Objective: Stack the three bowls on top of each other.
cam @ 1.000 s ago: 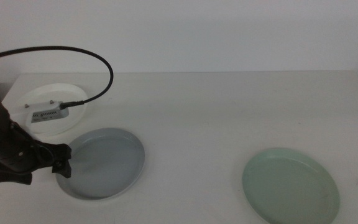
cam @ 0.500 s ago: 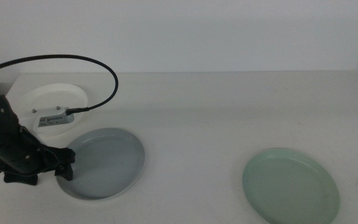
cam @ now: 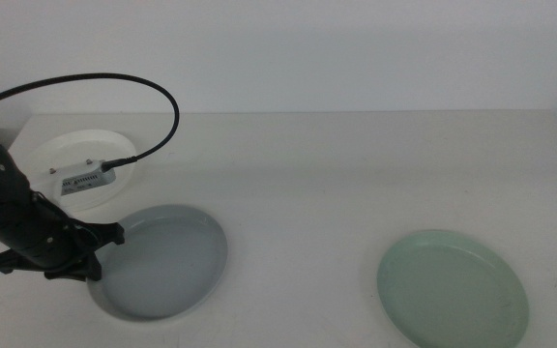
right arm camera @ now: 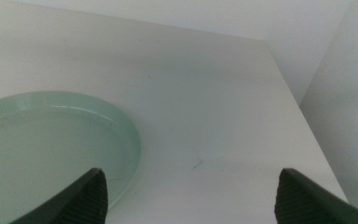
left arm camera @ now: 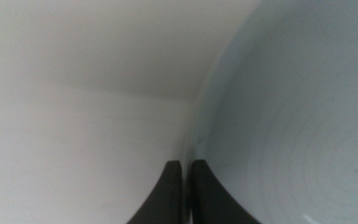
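White table (cam: 337, 164) carries all three. Blue-grey bowl (cam: 161, 261) front left; left gripper (cam: 97, 253) clenched on its left rim. White bowl (cam: 80, 164) behind it, mint bowl (cam: 451, 288) front right. Right gripper (right arm camera: 191, 190) spread wide beside mint bowl.

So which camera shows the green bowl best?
The middle view: most of the green bowl sits in sight on the table. The right wrist view shows only part of it, and the left wrist view shows none.
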Controlling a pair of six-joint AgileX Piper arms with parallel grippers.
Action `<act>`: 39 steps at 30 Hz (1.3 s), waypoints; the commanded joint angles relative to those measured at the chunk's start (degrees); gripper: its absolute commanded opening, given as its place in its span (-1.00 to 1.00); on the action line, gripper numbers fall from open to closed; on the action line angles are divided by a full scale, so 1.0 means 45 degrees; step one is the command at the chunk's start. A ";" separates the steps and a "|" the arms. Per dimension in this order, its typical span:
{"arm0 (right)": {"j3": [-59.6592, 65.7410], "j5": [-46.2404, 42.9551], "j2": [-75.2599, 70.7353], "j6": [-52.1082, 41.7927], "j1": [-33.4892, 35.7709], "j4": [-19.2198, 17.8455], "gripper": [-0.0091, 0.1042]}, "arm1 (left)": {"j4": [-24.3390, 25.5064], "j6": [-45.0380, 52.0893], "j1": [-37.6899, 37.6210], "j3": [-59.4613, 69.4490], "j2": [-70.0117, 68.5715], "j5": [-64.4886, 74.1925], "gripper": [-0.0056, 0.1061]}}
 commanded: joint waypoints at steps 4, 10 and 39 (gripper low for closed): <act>-0.0072 -0.1041 -0.0329 -0.0136 -0.0094 -0.0135 0.82 | -0.0352 -0.0007 -0.0116 -0.0258 -0.1522 0.0162 -0.90; -0.0072 -0.1041 -0.0329 -0.0136 -0.0094 -0.0135 0.82 | -0.1071 0.0005 -0.0574 -0.0667 -0.2963 0.0753 -0.90; -0.0072 -0.1041 -0.0329 -0.0136 -0.0094 -0.0135 0.82 | -0.1702 -0.1318 -0.5686 -0.3700 0.0818 0.0434 -0.90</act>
